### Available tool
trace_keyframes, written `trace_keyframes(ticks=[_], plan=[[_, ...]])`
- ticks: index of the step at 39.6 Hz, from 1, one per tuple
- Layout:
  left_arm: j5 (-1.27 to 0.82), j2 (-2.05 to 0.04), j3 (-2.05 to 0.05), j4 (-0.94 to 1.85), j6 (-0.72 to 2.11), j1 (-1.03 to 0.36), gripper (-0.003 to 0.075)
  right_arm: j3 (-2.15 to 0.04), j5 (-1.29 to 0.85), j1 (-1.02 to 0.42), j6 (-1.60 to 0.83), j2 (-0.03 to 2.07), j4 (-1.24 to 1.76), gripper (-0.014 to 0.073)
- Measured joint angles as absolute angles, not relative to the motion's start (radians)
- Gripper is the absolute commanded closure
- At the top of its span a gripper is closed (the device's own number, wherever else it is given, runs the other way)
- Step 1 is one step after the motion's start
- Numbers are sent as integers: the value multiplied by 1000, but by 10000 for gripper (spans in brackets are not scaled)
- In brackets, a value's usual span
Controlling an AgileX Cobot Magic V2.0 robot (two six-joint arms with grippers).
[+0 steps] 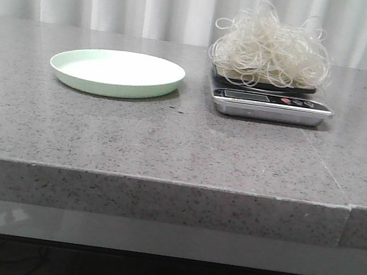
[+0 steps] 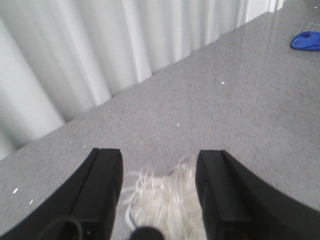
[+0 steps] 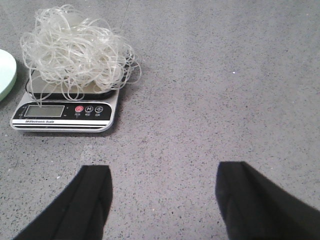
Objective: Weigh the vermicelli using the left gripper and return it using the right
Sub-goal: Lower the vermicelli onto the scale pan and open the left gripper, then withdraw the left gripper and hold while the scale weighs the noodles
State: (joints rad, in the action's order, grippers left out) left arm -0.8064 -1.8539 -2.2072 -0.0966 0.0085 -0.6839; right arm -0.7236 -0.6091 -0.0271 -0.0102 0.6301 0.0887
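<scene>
In the front view the grey speckled desk (image 1: 168, 149) runs bare along its near edge. Farther back, to the left, sits a pale green plate (image 1: 117, 72) with nothing in it. Just to its right stands a silver kitchen scale (image 1: 269, 106), display facing the robot, and the vermicelli (image 1: 271, 52) rests heaped on its platform as a roundish tangle, loops spilling past the rim. The left gripper (image 2: 159, 192) hangs spread above the strands; the right gripper (image 3: 162, 200) is spread too, near the scale, gripping nothing.
</scene>
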Motion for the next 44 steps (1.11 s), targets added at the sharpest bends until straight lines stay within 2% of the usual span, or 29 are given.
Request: trace_keyframes(ticks=[7, 15, 31, 44], plan=[[-969, -1743, -2211, -97, 0, -684, 293, -724, -609, -27, -10, 630, 89, 34], [-983, -1586, -2107, -110, 0, -704, 293, -724, -609, -27, -10, 630, 89, 34], [-728, -1171, -1449, -112, -40, -745, 293, -724, -609, -27, -10, 630, 89, 34], [-618, -823, -1031, -112, -60, -745, 293, -724, -609, -27, -10, 630, 89, 34]])
